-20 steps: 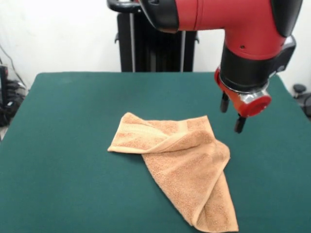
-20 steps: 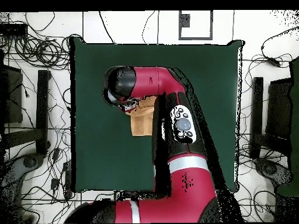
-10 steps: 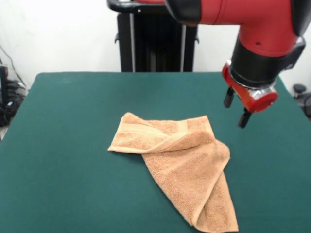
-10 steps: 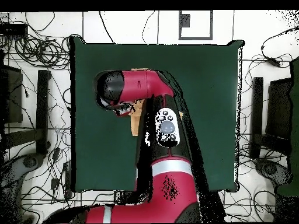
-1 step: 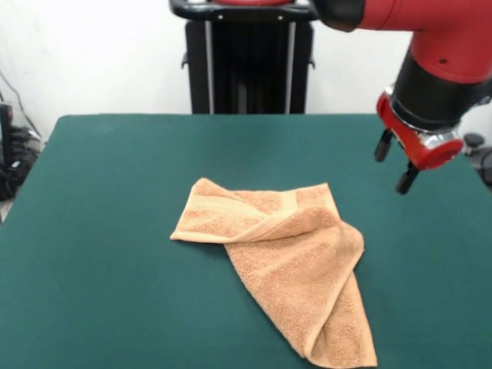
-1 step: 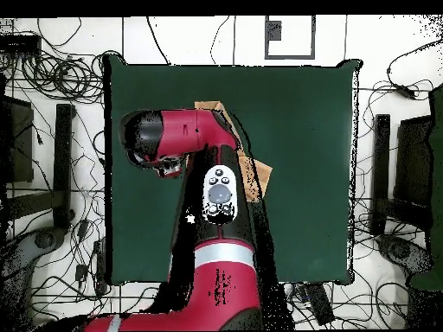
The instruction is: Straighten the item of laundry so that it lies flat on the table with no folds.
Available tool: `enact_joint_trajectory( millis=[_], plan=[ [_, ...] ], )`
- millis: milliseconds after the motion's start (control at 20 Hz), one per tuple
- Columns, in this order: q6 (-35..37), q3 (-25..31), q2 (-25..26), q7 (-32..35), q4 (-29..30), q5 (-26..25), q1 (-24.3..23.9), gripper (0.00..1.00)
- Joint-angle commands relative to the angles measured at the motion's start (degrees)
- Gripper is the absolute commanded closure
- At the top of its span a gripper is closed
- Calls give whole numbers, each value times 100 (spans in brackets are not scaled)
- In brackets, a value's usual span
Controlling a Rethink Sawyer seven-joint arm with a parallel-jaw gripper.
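Note:
The item of laundry (image 5: 286, 254), an orange-tan terry towel, lies folded over itself in the middle of the green table (image 5: 100, 231). One flap runs diagonally down toward the front edge, and a woven band shows along the upper fold. My gripper (image 5: 394, 163) hangs open and empty above the table's right side, well clear of the towel. From overhead, the arm covers most of the towel (image 6: 253, 173); only small corners show beside it, and the gripper (image 6: 170, 166) sits under the wrist.
Black pedestal posts (image 5: 246, 65) stand behind the table's far edge. Cables and equipment (image 6: 52, 78) surround the table on the floor. A white wall is behind.
The gripper has moved steadily rightward and slightly back, away from the towel, staying open. The towel has not moved.

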Motion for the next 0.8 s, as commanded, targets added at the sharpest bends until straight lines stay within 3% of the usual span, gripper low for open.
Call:
enact_joint_trajectory(
  millis=[50,450,800],
  plan=[
    [-389,-501,639,2434,122,388,483,0],
    [-967,-782,914,2384,264,567,634,0],
    [-1719,-813,1142,2041,453,643,476,0]
  ],
)
